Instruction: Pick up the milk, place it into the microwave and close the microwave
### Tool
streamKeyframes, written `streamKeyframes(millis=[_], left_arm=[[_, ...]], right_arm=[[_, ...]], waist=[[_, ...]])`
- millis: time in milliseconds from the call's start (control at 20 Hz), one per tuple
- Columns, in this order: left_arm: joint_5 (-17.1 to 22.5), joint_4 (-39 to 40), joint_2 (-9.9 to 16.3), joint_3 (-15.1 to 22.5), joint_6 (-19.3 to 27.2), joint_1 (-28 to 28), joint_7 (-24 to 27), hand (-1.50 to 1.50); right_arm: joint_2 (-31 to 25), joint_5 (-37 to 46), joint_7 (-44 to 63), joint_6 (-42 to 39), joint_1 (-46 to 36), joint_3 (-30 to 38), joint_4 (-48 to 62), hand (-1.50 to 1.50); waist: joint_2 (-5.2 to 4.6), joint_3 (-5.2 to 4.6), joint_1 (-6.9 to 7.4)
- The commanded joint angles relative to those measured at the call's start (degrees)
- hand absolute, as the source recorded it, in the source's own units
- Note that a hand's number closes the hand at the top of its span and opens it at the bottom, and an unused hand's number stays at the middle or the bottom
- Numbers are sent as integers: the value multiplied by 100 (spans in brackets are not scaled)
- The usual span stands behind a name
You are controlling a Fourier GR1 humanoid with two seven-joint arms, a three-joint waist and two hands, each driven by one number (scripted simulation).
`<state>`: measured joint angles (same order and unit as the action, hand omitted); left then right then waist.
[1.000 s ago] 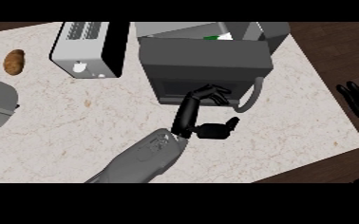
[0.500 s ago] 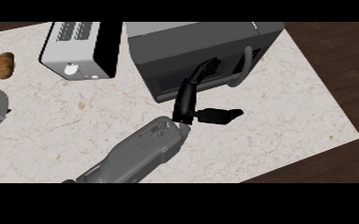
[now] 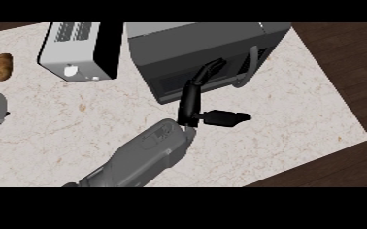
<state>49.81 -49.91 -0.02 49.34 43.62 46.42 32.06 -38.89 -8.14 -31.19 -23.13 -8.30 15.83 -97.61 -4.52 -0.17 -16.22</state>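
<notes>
One grey forearm rises from the lower edge; which arm it is, I cannot tell. Its black hand has straight fingers laid against the closed door of the one dark grey microwave, thumb out sideways. Milk not visible. One white toaster stands left of it. Pale marble table, dark wood floor beyond.

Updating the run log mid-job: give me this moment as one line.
left robot hand: open, straight fingers on microwave door | door: looks shut | milk: not visible | right robot hand: not in view
</notes>
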Motion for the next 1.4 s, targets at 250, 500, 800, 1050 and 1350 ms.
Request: streamKeyframes(millis=[250,500,800,1050,1350], left_arm=[[443,396,2,-249,28,447,199,-150],[500,331,2,-109,8,418,334,-150],[700,454,2,-113,5,542,477,-150],[799,555,2,-62,-42,584,580,-150],[974,623,2,-68,-38,540,704,-150]], right_arm=[[-69,102,26,35,-306,-53,134,150],[785,-990,99,-275,-312,-330,562,150],[669,-1322,345,-670,-390,-417,932,-150],[561,-1600,531,-852,-627,-387,1185,-150],[413,-1950,568,-1173,-739,-260,1510,-150]], waist=[[-76,-6,-11],[-156,66,122],[-158,18,29],[-180,8,42],[-173,22,-76]])
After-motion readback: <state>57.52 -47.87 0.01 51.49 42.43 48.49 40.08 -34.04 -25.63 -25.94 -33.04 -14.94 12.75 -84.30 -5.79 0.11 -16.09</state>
